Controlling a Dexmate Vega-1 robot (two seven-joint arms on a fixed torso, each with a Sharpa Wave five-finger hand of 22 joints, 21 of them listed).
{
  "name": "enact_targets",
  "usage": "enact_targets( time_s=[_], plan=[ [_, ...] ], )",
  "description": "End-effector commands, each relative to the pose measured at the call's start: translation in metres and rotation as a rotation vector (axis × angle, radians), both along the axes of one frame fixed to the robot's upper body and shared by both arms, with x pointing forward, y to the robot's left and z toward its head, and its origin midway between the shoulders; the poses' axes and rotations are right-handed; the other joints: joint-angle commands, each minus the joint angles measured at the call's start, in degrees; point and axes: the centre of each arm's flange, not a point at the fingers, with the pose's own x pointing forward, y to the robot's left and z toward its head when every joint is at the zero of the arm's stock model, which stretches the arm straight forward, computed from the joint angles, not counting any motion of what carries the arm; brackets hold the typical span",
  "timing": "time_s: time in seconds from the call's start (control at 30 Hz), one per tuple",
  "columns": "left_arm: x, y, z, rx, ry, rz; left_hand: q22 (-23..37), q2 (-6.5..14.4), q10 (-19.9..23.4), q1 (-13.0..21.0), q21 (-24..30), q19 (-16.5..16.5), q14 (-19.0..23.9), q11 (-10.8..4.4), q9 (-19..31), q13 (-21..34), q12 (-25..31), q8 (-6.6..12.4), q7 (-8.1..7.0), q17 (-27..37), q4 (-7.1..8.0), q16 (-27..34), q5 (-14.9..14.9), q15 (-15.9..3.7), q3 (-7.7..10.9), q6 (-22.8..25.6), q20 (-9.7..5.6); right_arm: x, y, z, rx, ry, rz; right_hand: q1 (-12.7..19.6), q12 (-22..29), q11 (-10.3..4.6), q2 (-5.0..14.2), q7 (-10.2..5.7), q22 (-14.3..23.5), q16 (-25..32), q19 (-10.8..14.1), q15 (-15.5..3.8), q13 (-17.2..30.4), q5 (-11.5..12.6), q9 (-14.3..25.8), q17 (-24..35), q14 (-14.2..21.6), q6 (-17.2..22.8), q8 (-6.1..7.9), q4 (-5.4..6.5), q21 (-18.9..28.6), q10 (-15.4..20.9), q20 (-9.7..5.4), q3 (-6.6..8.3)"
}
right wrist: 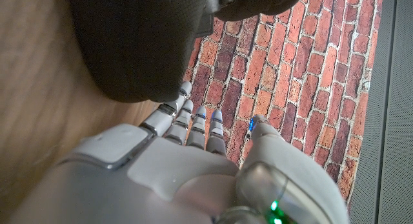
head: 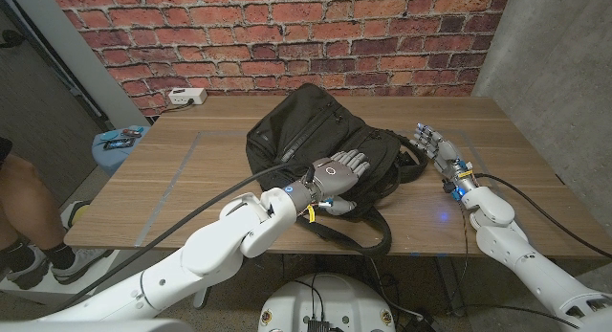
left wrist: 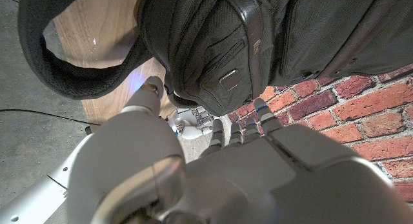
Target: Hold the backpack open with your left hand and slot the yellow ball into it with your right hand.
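A black backpack (head: 320,131) lies on the wooden table (head: 191,188), in the middle of the head picture. Its dark strap (head: 359,232) loops down toward the near edge of the table. The yellow ball cannot be seen in any picture, so I cannot tell where it is.

The left hand (head: 339,174) comes in from the lower left of the head picture. It hovers just over the front of the backpack, a bit below the middle of the frame. Its fingers lie close together and stretch over the black cloth. They do not grip the cloth. In the left wrist picture the fingers (left wrist: 219,130) point up at the backpack (left wrist: 258,37), and a metal tag (left wrist: 228,79) shows on the bag.

The right hand (head: 438,150) is on the right side of the head picture, just beside the right edge of the backpack. Its fingers are straight, a little apart, and hold nothing. In the right wrist picture the fingers (right wrist: 193,121) reach up close to the round dark side of the backpack (right wrist: 135,50).

A brick wall (head: 287,35) stands behind the table. A white power strip (head: 186,97) lies at the far left part of the table. A person's leg (head: 24,198) and shoe show at the left edge.
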Motion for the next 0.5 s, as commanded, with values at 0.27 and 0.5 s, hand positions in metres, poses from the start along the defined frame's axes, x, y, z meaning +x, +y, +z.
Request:
enact_targets(
  time_s=[0.27, 0.5],
  plan=[
    [0.014, 0.003, -0.002, -0.008, -0.016, 0.036, 0.33, 0.24, 0.4, 1.4, 0.54, 0.53, 1.06, -0.05, 2.38, 1.59, 1.01, 1.11, 0.12, 0.13, 0.02, 0.04, 0.89, 0.22, -0.16, 0.45, 0.21, 0.013, -0.003, 0.001, 0.005, 0.013, 0.022, 0.13, 0.3, 0.11, 0.05, 0.03, 0.13, 0.41, 0.42, -1.22, 0.24, -0.14, 0.13, -0.02, -0.29, -0.03, 0.19, -0.35, -0.06, -0.28, -1.01, 0.19],
    [0.018, 0.002, -0.005, -0.002, -0.039, 0.022, 0.39, 0.0, 1.17, 2.17, 0.82, 0.98, 1.93, -0.53, 3.7, 2.41, 1.74, 1.79, 0.09, 0.15, -0.26, 0.15, 1.26, 0.09, -0.34, 0.89, -0.19, 0.015, -0.004, -0.001, 0.011, 0.013, 0.022, 0.13, 0.33, 0.18, 0.03, 0.06, 0.13, 0.42, 0.44, -1.22, 0.24, -0.14, 0.13, -0.04, -0.29, 0.0, 0.21, -0.42, -0.05, -0.25, -1.02, 0.18]
  ],
)
